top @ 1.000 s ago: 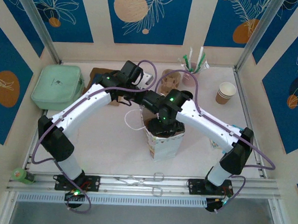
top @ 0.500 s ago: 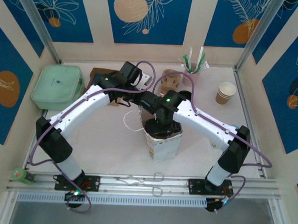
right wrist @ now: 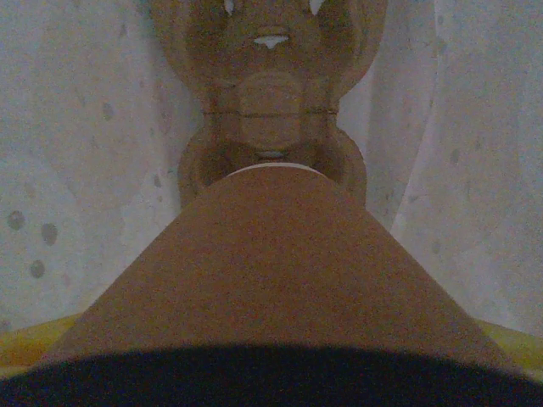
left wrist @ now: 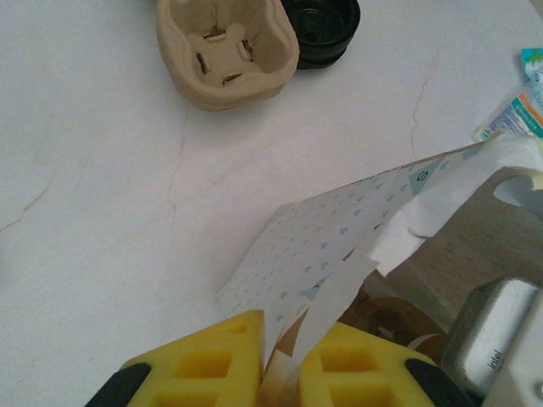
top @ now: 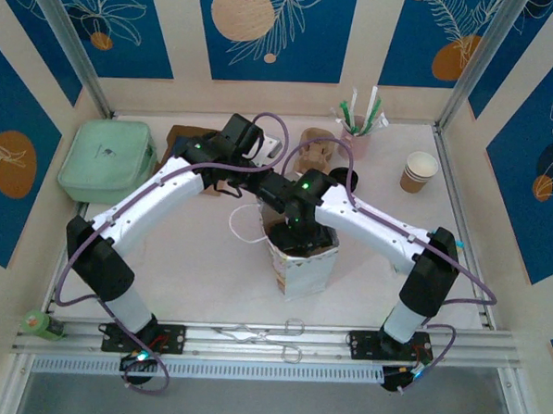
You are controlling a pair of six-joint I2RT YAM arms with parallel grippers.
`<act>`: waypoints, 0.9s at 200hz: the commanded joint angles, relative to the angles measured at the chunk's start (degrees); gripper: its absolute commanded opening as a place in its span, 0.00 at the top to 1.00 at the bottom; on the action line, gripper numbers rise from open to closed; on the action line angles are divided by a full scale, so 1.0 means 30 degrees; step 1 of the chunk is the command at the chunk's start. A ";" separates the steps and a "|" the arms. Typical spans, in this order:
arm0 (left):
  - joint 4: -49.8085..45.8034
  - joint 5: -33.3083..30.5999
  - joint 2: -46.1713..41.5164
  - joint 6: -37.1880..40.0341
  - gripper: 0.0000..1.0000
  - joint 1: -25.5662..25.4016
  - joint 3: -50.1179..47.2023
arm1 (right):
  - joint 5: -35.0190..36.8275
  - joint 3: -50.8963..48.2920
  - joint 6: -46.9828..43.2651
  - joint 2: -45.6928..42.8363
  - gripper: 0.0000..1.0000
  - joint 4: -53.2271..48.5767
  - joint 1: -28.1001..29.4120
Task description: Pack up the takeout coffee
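Fingers, right: your right gripper (right wrist: 271,343) has yellow fingers (right wrist: 30,348) spread wide around the takeout coffee (right wrist: 271,254), gripping it.
Fingers, left: your left gripper (left wrist: 280,360) pinches the paper bag (left wrist: 339,246) at its rim.
Coffee: inside the bag, black lid (right wrist: 271,386) nearest your wrist camera, above a pulp carrier (right wrist: 271,102); whether they touch, you cannot tell.
Outside the bag: on the table (left wrist: 85,212), a second carrier (left wrist: 227,51) just beside a loose lid (left wrist: 321,30); pink straw cup (top: 358,128); spare cup (top: 418,171).
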 commanded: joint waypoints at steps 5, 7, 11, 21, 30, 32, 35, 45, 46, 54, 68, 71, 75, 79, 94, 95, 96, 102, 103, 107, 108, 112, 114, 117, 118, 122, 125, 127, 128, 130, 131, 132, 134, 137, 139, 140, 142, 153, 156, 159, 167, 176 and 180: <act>-0.0470 -0.0267 -0.0516 -0.0197 0.84 -0.0112 0.0456 | -0.0512 -0.0472 -0.0120 0.0172 0.59 0.0120 -0.0177; -0.0456 -0.0256 -0.0512 -0.0183 0.84 -0.0121 0.0458 | -0.0516 -0.0474 -0.0118 0.0173 0.59 0.0139 -0.0171; -0.0470 -0.0253 -0.0483 -0.0179 0.84 -0.0123 0.0451 | -0.0559 -0.0528 -0.0118 0.0169 0.59 0.0195 -0.0187; -0.0451 -0.0256 -0.0500 -0.0221 0.84 -0.0124 0.0457 | -0.0593 -0.0617 -0.0118 0.0137 0.59 0.0268 -0.0190; -0.0462 -0.0254 -0.0482 -0.0208 0.84 -0.0124 0.0485 | -0.0659 -0.0705 -0.0146 0.0142 0.59 0.0370 -0.0215; -0.0447 -0.0253 -0.0496 -0.0223 0.84 -0.0124 0.0487 | -0.0670 -0.0730 -0.0147 0.0143 0.59 0.0407 -0.0217; -0.0453 -0.0268 -0.0494 -0.0210 0.84 -0.0124 0.0487 | -0.0701 -0.0759 -0.0169 0.0144 0.59 0.0426 -0.0228; -0.0463 -0.0282 -0.0474 -0.0223 0.84 -0.0123 0.0498 | -0.0748 -0.0890 -0.0198 0.0153 0.59 0.0501 -0.0274; -0.0452 -0.0282 -0.0463 -0.0245 0.84 -0.0123 0.0508 | -0.0750 -0.0887 -0.0202 0.0177 0.59 0.0509 -0.0289; -0.0463 -0.0311 -0.0473 -0.0209 0.84 -0.0124 0.0502 | -0.0780 -0.0961 -0.0206 0.0197 0.59 0.0560 -0.0301; -0.0492 -0.0385 -0.0427 -0.0214 0.84 -0.0124 0.0538 | -0.0821 -0.1010 -0.0235 0.0231 0.59 0.0597 -0.0314; -0.0514 -0.0397 -0.0423 -0.0209 0.84 -0.0124 0.0545 | -0.0811 -0.1025 -0.0235 0.0253 0.59 0.0600 -0.0321; -0.0521 -0.0427 -0.0430 -0.0223 0.84 -0.0124 0.0531 | -0.0810 -0.1038 -0.0259 0.0248 0.59 0.0603 -0.0358; -0.0518 -0.0428 -0.0438 -0.0248 0.84 -0.0120 0.0545 | -0.0814 -0.1032 -0.0264 0.0238 0.59 0.0627 -0.0336; -0.0502 -0.0458 -0.0424 -0.0238 0.84 -0.0124 0.0513 | -0.0913 -0.1133 -0.0316 0.0243 0.59 0.0768 -0.0389; -0.0501 -0.0458 -0.0409 -0.0252 0.84 -0.0124 0.0515 | -0.0920 -0.1141 -0.0319 0.0252 0.59 0.0774 -0.0391; -0.0500 -0.0458 -0.0401 -0.0259 0.84 -0.0124 0.0516 | -0.0938 -0.1145 -0.0321 0.0256 0.59 0.0792 -0.0407; -0.0493 -0.0458 -0.0399 -0.0274 0.84 -0.0124 0.0516 | -0.0964 -0.1154 -0.0349 0.0256 0.59 0.0835 -0.0394; -0.0496 -0.0458 -0.0411 -0.0270 0.84 -0.0109 0.0502 | -0.0975 -0.1180 -0.0350 0.0273 0.59 0.0852 -0.0408; -0.0498 -0.0458 -0.0394 -0.0271 0.84 -0.0130 0.0512 | -0.0985 -0.1191 -0.0352 0.0274 0.59 0.0884 -0.0424; -0.0499 -0.0473 -0.0394 -0.0269 0.84 -0.0127 0.0514 | -0.0985 -0.1184 -0.0367 0.0268 0.59 0.0905 -0.0423; -0.0485 -0.0459 -0.0395 -0.0276 0.84 -0.0151 0.0498 | -0.0986 -0.1208 -0.0381 0.0314 0.59 0.0900 -0.0461; -0.0496 -0.0458 -0.0372 -0.0276 0.84 -0.0152 0.0512 | -0.0986 -0.1207 -0.0381 0.0333 0.59 0.0928 -0.0454; -0.0485 -0.0458 -0.0365 -0.0294 0.84 -0.0153 0.0531 | -0.1011 -0.1218 -0.0396 0.0343 0.59 0.0942 -0.0474; -0.0492 -0.0458 -0.0365 -0.0280 0.84 -0.0153 0.0538 | -0.1013 -0.1227 -0.0404 0.0346 0.59 0.0949 -0.0463; -0.0488 -0.0458 -0.0364 -0.0284 0.84 -0.0153 0.0538 | -0.1015 -0.1234 -0.0410 0.0363 0.59 0.0983 -0.0469; -0.0498 -0.0458 -0.0364 -0.0269 0.84 -0.0153 0.0545 | -0.1041 -0.1244 -0.0436 0.0365 0.59 0.1007 -0.0472; -0.0485 -0.0458 -0.0364 -0.0282 0.84 -0.0146 0.0531 | -0.1043 -0.1253 -0.0439 0.0375 0.59 0.1013 -0.0464; -0.0478 -0.0458 -0.0364 -0.0274 0.84 -0.0149 0.0524 | -0.1044 -0.1245 -0.0440 0.0391 0.59 0.1029 -0.0473; -0.0494 -0.0458 -0.0364 -0.0276 0.84 -0.0137 0.0540 | -0.1059 -0.1239 -0.0447 0.0403 0.59 0.1040 -0.0486; -0.0482 -0.0458 -0.0364 -0.0271 0.84 -0.0145 0.0543 | -0.1066 -0.1238 -0.0444 0.0420 0.59 0.1057 -0.0484; -0.0491 -0.0458 -0.0364 -0.0269 0.84 -0.0149 0.0545 | -0.1070 -0.1237 -0.0457 0.0428 0.59 0.1065 -0.0497; -0.0476 -0.0458 -0.0364 -0.0289 0.84 -0.0152 0.0531 | -0.1073 -0.1237 -0.0459 0.0413 0.59 0.1071 -0.0485; -0.0497 -0.0458 -0.0364 -0.0270 0.84 -0.0153 0.0559 | -0.1096 -0.1251 -0.0468 0.0448 0.59 0.1088 -0.0507; -0.0499 -0.0458 -0.0379 -0.0267 0.84 -0.0153 0.0571 | -0.1094 -0.1240 -0.0484 0.0461 0.59 0.1121 -0.0502; -0.0500 -0.0458 -0.0371 -0.0282 0.84 -0.0153 0.0573 | -0.1098 -0.1238 -0.0491 0.0464 0.59 0.1112 -0.0492; -0.0500 -0.0458 -0.0366 -0.0270 0.84 -0.0153 0.0575 | -0.1102 -0.1244 -0.0497 0.0443 0.59 0.1149 -0.0506; -0.0484 -0.0458 -0.0364 -0.0288 0.84 -0.0153 0.0553 | -0.1132 -0.1271 -0.0527 0.0513 0.59 0.1191 -0.0528; -0.0491 -0.0458 -0.0364 -0.0295 0.84 -0.0153 0.0583 | -0.1147 -0.1288 -0.0550 0.0519 0.59 0.1198 -0.0538; -0.0499 -0.0458 -0.0379 -0.0289 0.84 -0.0153 0.0576 | -0.1134 -0.1294 -0.0556 0.0549 0.59 0.1228 -0.0551; -0.0500 -0.0484 -0.0372 -0.0280 0.84 -0.0153 0.0582 | -0.1162 -0.1361 -0.0585 0.0592 0.59 0.1249 -0.0596; -0.0497 -0.0511 -0.0346 -0.0278 0.84 -0.0153 0.0567 | -0.1163 -0.1434 -0.0587 0.0631 0.59 0.1279 -0.0604; -0.0496 -0.0516 -0.0346 -0.0289 0.84 -0.0153 0.0564 | -0.1184 -0.1458 -0.0605 0.0654 0.59 0.1279 -0.0632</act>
